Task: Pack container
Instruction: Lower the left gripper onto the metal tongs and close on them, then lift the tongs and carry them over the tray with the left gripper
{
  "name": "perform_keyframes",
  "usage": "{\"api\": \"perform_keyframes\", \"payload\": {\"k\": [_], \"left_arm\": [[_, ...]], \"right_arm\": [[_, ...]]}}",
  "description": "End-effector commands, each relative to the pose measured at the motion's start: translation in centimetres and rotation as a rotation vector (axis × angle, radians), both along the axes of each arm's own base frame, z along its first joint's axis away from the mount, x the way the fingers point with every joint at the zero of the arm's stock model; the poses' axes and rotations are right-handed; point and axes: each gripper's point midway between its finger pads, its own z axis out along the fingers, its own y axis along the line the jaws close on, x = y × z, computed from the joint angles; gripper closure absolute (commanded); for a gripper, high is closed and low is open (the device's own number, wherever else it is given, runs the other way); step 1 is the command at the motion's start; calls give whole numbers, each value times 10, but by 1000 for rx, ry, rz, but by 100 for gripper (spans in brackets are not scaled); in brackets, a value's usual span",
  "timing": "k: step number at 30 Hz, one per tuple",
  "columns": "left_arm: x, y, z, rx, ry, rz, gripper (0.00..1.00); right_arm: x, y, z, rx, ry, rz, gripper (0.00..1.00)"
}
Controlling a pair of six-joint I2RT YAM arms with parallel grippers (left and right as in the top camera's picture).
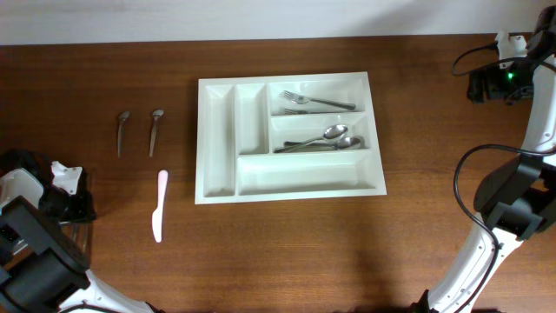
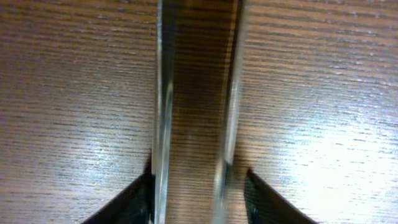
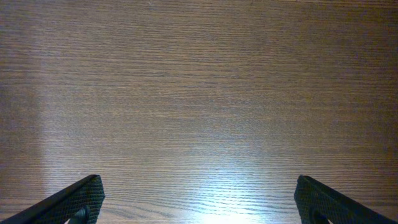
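Wood table point(image 1: 347, 252) shows all around the container point(image 1: 217, 139).

A brown wooden table point(image 1: 347, 252) carries a white tray point(image 1: 217, 139) at its centre, and nearer its left edge a spoon point(image 1: 122, 132), a second spoon point(image 1: 155, 130) and a pale knife point(image 1: 160, 204).

In the container point(image 1: 295, 174) forks point(image 1: 320, 102) lie behind spoons point(image 1: 333, 135); left of it lie two loose spoons point(image 1: 154, 130) and a knife point(image 1: 159, 204)
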Motion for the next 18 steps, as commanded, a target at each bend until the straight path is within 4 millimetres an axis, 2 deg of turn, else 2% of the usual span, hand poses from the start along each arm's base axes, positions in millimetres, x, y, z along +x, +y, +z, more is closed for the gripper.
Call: {"api": "perform_keyframes", "payload": {"k": [1,6,7,12,14,18], "left_arm": [[-3,1,-7,-5,18,-1,67],[-3,1,-7,-6,18,-1,88],[-3,0,-7,-9,16,-1,97],[6,3,-2,3,-6,74,98],[21,1,6,-8,-51,106,98],[77,-14,40,-98,-221,171,98]], "right_arm": [[1,3,-5,15,7,8,1],[1,3,-5,16,7,8,1],[0,2,-5,15,7,7,1],[1,3,-5,16,7,8,1],[1,3,-5,15,7,8,1],[1,3,-5,15,7,8,1]]}}
